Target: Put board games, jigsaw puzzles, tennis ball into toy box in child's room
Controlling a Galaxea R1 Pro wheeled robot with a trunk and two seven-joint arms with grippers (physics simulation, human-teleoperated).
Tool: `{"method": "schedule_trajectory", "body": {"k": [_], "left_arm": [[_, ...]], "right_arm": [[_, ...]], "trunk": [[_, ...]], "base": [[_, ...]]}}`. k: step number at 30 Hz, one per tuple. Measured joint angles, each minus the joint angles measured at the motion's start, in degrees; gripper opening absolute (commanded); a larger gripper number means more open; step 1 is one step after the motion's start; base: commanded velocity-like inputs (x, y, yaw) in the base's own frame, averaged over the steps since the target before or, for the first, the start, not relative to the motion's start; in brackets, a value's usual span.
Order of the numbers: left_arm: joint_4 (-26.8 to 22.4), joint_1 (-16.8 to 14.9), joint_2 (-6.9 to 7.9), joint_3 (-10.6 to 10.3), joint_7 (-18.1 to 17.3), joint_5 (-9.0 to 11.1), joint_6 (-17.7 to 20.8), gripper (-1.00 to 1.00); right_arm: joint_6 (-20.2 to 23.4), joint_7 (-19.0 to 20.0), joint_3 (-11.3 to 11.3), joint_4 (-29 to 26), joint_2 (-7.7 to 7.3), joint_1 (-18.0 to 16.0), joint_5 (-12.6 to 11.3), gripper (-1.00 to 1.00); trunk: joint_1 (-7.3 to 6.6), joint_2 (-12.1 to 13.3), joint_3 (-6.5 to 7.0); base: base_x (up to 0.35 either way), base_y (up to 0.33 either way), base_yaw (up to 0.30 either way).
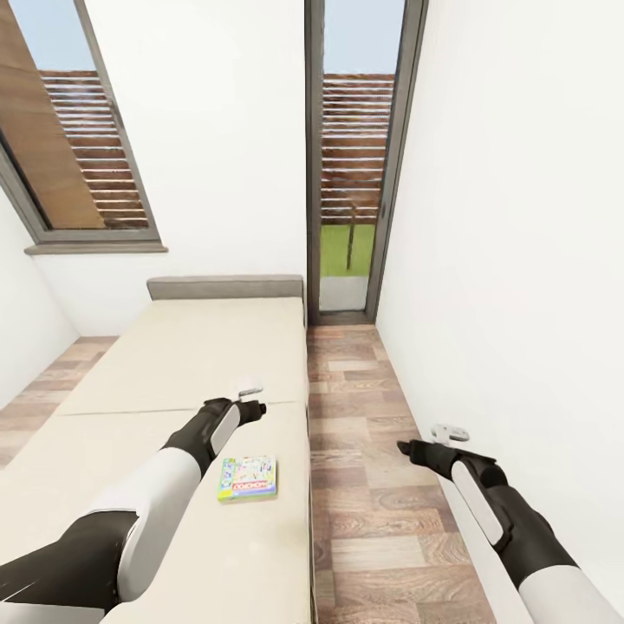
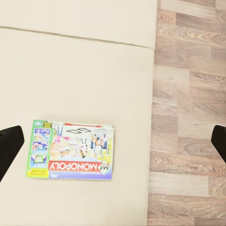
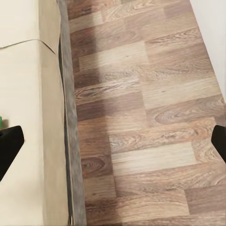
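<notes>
Left gripper (image 1: 252,407), fingers spread apart, is hovering above the green-and-white flat board game box (image 1: 248,478) lying on the beige bed mattress (image 1: 173,364), apparently positioning for pickup; right gripper (image 1: 407,447), likewise apart, is idling over wooden floor (image 1: 364,520).

The head camera looks forward and down along the bed (image 1: 173,364) toward the windows. The left wrist camera faces straight down near the mattress; the right wrist camera faces down over the floor (image 3: 150,117). All share the bed's edge.

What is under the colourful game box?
The board game lies flat on the bed, on its beige mattress near the edge by the wooden floor. The patch of mattress right beneath the box is covered, so anything there stays hidden.
</notes>
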Motion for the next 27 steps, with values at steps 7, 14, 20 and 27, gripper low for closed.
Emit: {"method": "schedule_trajectory", "body": {"k": [7,14,20,27], "left_arm": [[0.0,0.0,0.00,0.0,0.0,0.1,-0.9,1.00],[0.0,0.0,0.06,0.0,0.0,0.0,-1.0,1.00],[0.0,0.0,0.16,0.0,0.0,0.0,-1.1,1.00],[0.2,0.0,0.10,0.0,-0.1,-0.1,-2.3,1.00]], "right_arm": [[5.5,-0.1,0.1,-12.1,0.00,0.8,-0.1,1.00],[12.6,-0.1,-0.1,-27.6,0.03,5.9,-0.7,1.00],[16.0,0.0,-0.6,-30.7,0.42,7.4,-1.2,1.00],[16.7,0.0,-1.4,-31.1,0.57,7.6,-2.1,1.00]], "trunk": [[0.00,0.0,-0.66],[0.00,0.0,-1.33],[0.00,0.0,-1.90],[0.00,0.0,-2.56]], "base": [[0.000,0.000,0.000],[0.000,0.000,0.000],[0.000,0.000,0.000],[0.000,0.000,0.000]]}}
